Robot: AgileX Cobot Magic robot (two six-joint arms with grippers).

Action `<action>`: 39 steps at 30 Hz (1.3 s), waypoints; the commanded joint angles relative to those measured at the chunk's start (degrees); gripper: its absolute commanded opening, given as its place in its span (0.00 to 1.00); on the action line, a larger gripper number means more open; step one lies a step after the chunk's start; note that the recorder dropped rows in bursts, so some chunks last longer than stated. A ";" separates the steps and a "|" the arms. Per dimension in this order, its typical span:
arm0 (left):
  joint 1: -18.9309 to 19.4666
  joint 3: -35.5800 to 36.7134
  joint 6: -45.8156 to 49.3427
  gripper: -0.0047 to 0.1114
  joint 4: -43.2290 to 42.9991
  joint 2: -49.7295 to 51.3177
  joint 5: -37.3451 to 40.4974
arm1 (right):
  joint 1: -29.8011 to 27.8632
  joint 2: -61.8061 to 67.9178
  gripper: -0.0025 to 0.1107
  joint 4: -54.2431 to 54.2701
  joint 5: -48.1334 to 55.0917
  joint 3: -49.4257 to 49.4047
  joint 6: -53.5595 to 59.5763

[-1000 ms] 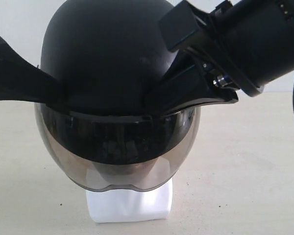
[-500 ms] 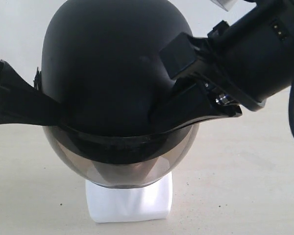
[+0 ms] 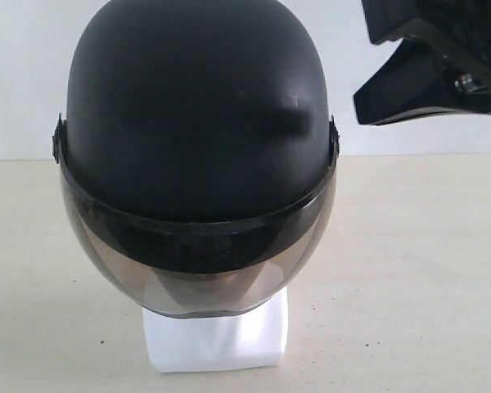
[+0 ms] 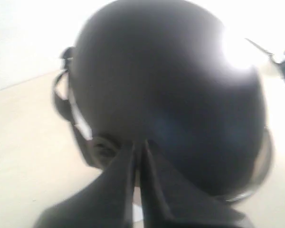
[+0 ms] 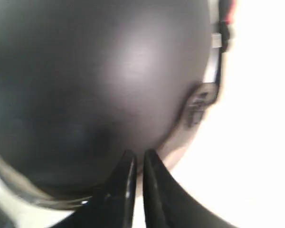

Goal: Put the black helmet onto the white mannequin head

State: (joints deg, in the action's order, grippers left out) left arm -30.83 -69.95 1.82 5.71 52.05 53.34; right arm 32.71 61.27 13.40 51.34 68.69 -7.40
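The black helmet [image 3: 196, 115] sits over the white mannequin head, and its smoky visor [image 3: 196, 262] hangs down in front. Only the head's white block base [image 3: 217, 340] shows below the visor; the face is hidden. My right gripper [image 3: 368, 106] hovers up and to the right of the helmet, apart from it. In the right wrist view the right gripper [image 5: 138, 154] is shut on nothing, pointing at the helmet's shell [image 5: 85, 71]. My left gripper [image 4: 138, 145] is also shut and empty, facing the helmet [image 4: 171, 85]; it is out of the exterior view.
The pale beige table [image 3: 417, 270] stretches around the base, with a white wall [image 3: 24, 65] behind it. No other objects show.
Both grippers have come off the helmet's sides. The left one has left the exterior view and the right has risen to the upper right. The helmet stays on the head.
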 commanded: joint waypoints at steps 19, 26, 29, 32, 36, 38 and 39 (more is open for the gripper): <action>-0.08 -0.36 -12.26 0.08 -4.83 -4.58 4.47 | -0.20 -1.68 0.08 -24.89 12.71 0.02 -11.14; -0.08 5.02 -10.55 0.08 -0.49 -8.83 3.28 | -0.20 -5.15 0.08 -26.77 18.62 -0.06 -11.03; -0.08 6.83 -10.55 0.08 0.84 -9.83 3.28 | -0.20 -7.05 0.08 -26.48 18.62 -0.06 -11.03; -0.08 8.28 -10.55 0.08 1.11 -10.83 3.28 | -0.20 -8.83 0.08 -26.97 18.62 -0.06 -11.03; -0.08 9.36 -10.55 0.08 1.37 -11.65 2.67 | -0.20 -10.85 0.08 -26.97 18.62 -0.06 -11.03; -0.08 9.36 -10.55 0.08 1.37 -11.65 2.67 | -0.20 -11.49 0.08 -26.97 18.62 -0.06 -11.03; -0.08 9.37 -10.55 0.08 1.37 -11.65 2.42 | -0.20 -11.43 0.08 -26.80 18.62 -0.06 -11.03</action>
State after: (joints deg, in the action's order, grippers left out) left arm -30.83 -60.91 -9.00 6.53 40.69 56.74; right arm 32.71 50.66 -13.01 69.91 68.69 -18.50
